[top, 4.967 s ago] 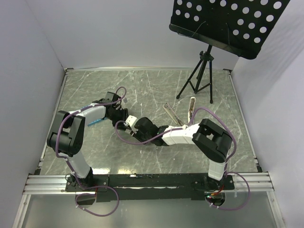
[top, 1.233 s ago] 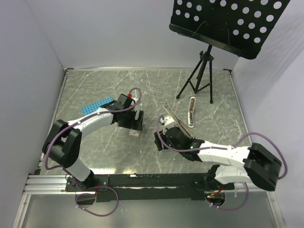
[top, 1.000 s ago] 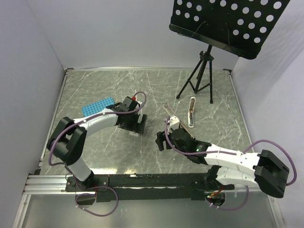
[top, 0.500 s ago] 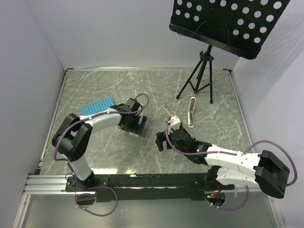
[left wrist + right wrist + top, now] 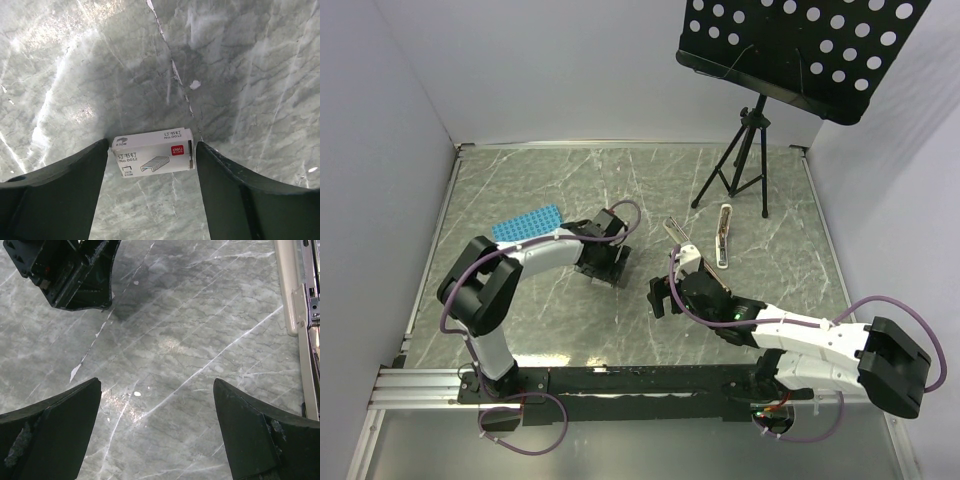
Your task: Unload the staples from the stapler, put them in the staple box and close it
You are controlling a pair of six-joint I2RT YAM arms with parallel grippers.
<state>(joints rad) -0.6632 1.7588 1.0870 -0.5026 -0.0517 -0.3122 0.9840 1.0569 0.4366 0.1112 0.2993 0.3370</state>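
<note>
1. The stapler (image 5: 723, 235) lies flat on the table (image 5: 520, 170), roughly 3 o'clock from the table's middle, and neither pincer is on it. It's slim and the marble looks slick, so I'd guess a sloppy pinch skids it toward the music stand (image 5: 800, 50) legs at its 12 o'clock.
2. A longer bar (image 5: 677, 237) with a metal rail sits near it at 9 o'clock, its near end hidden under the right arm. I can't tell if the two are joined. A careless swing of that arm could shove the bar into the stapler.
3. The right pincer (image 5: 656, 298) is spread wide, holds nothing and faces 9 o'clock, away from the stapler. It needs a big turn, which means more chances to clip something.
4. The left pincer (image 5: 613, 272) is spread around the staple box (image 5: 152, 151), tips just beside its short ends. Squeezing there only grabs spare staples. The two pincers are also near each other, so a bump is possible.
</note>
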